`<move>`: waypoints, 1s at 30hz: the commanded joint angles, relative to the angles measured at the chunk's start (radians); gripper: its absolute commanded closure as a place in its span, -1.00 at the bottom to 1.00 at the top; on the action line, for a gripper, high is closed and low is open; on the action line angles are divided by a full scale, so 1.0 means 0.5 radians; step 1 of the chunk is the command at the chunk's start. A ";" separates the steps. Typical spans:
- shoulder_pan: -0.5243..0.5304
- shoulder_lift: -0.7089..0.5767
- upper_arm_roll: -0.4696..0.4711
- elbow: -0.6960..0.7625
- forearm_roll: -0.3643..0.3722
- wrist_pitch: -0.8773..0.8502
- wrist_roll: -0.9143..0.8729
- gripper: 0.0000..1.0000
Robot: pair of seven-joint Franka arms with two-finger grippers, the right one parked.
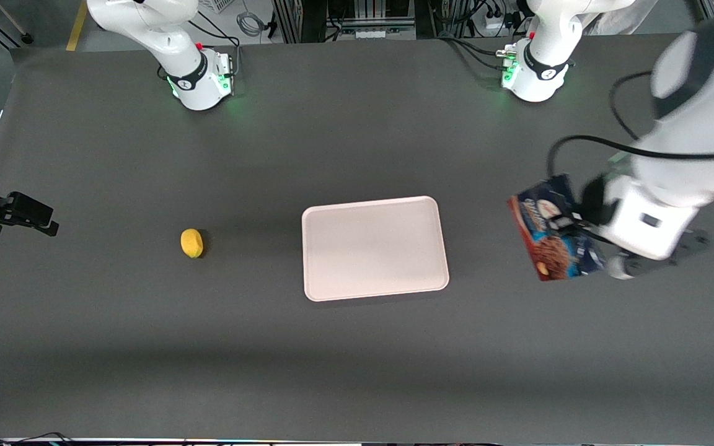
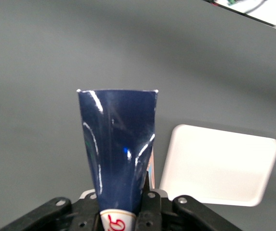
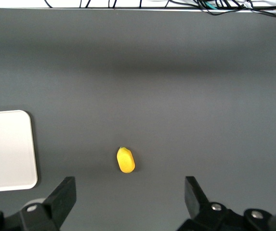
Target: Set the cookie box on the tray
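The dark navy cookie box (image 1: 552, 232) hangs tilted above the table, toward the working arm's end, with its cookie picture facing the front camera. My left gripper (image 1: 571, 224) is shut on it, one finger crossing the printed face. In the left wrist view the box's plain navy side (image 2: 118, 144) stands up between the fingers (image 2: 148, 202). The pale pink tray (image 1: 374, 248) lies flat at mid-table with nothing on it, beside the held box and apart from it; it also shows as the tray (image 2: 219, 166) beside the box and as the tray (image 3: 7, 149) in the right wrist view.
A small yellow rounded object (image 1: 191, 242) lies on the dark table toward the parked arm's end, well away from the tray; the same yellow object (image 3: 125, 160) shows in the right wrist view. Two arm bases (image 1: 199, 77) stand along the table's edge farthest from the front camera.
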 commanded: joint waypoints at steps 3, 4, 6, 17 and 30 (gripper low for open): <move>0.018 -0.002 -0.370 -0.175 0.234 0.087 -0.431 0.78; 0.015 0.001 -0.395 -0.209 0.240 0.109 -0.450 0.78; -0.007 0.001 -0.414 -0.270 0.246 0.164 -0.493 0.78; -0.068 0.001 -0.499 -0.709 0.347 0.689 -0.925 0.77; -0.136 0.184 -0.690 -0.927 0.915 0.867 -0.956 0.78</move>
